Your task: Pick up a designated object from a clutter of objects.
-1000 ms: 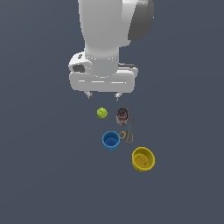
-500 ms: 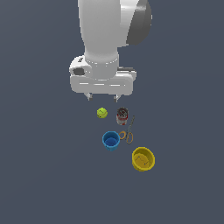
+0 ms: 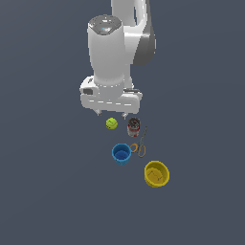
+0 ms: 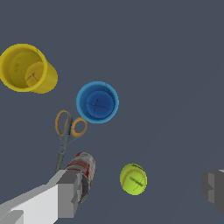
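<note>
Five items on worktop. Gripper above tennis ball, fingers wide, empty; can just beside ball.

Small yellow-green tennis ball: centre of reference, exterior view.
Small dark-topped metal can: just beside it at 3 o'clock.
Orange-handled steel scissors: at 4 o'clock, beside the can.
Round blue plastic cup: at 5 o'clock.
Round yellow bowl: at 5 o'clock, farthest out.
</note>
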Tool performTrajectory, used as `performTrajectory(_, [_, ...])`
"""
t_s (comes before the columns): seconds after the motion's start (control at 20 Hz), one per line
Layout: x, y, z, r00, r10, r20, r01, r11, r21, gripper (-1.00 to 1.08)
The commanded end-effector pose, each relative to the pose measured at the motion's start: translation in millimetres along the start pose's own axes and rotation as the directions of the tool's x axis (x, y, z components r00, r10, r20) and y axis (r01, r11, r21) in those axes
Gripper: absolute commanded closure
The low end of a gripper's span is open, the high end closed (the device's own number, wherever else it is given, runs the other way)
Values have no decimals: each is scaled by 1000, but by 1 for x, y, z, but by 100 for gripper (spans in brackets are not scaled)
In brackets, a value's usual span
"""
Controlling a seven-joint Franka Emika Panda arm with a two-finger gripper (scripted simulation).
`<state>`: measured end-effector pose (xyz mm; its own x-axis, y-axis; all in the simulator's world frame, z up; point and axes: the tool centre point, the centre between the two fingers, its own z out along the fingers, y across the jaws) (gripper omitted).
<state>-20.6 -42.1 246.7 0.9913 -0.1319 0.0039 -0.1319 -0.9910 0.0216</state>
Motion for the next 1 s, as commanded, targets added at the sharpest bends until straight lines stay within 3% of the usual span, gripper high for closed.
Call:
performTrajectory(0.0, [-9,4,21,999,36,1,-36,999,4,-92])
performTrajectory(0.55, [-67,22,108,977,213,7,-213,977,18,-92])
performTrajectory(0.95, [-104,31,143,954,300,10,-300,954,20,-92])
